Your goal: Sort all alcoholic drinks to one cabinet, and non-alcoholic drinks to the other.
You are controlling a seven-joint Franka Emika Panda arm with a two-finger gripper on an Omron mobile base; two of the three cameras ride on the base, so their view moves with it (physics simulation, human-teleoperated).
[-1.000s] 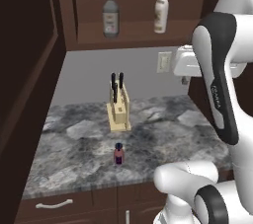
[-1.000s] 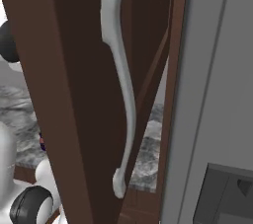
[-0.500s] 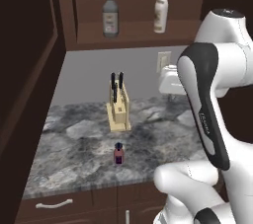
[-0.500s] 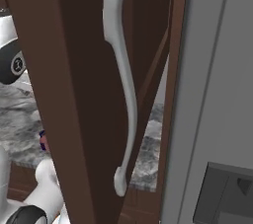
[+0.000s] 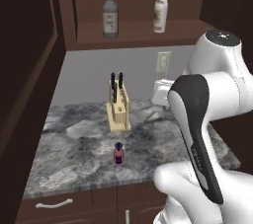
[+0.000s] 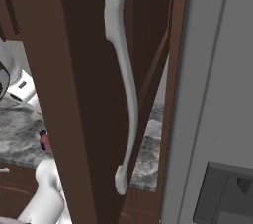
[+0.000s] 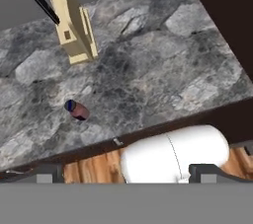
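Note:
Two alcoholic drinks stand on the shelf of the open dark wall cabinet (image 5: 133, 34): a clear glass bottle with a red cap (image 5: 110, 13) and a cream-white slim-necked bottle (image 5: 159, 15). A small red bottle with a dark cap (image 5: 118, 154) stands near the counter's front edge, also seen from above (image 7: 76, 110) and past the door (image 6: 44, 140). My gripper (image 7: 126, 177) is open and empty, its fingertips (image 7: 45, 174) far apart, high over the counter and looking down on the red bottle. A tall cabinet door with a long curved grey handle (image 6: 124, 94) fills the right base view.
A wooden knife block (image 5: 118, 108) stands mid-counter behind the red bottle. The grey stone counter (image 5: 74, 144) has drawers with small handles (image 5: 53, 203) below. A wall outlet (image 5: 163, 62) is behind my arm. A grey appliance (image 6: 217, 119) stands at the right.
My arm has swung, its elbow and forearm moving left and lower in the left base view. The bottles and knife block stay put. The gripper stays open.

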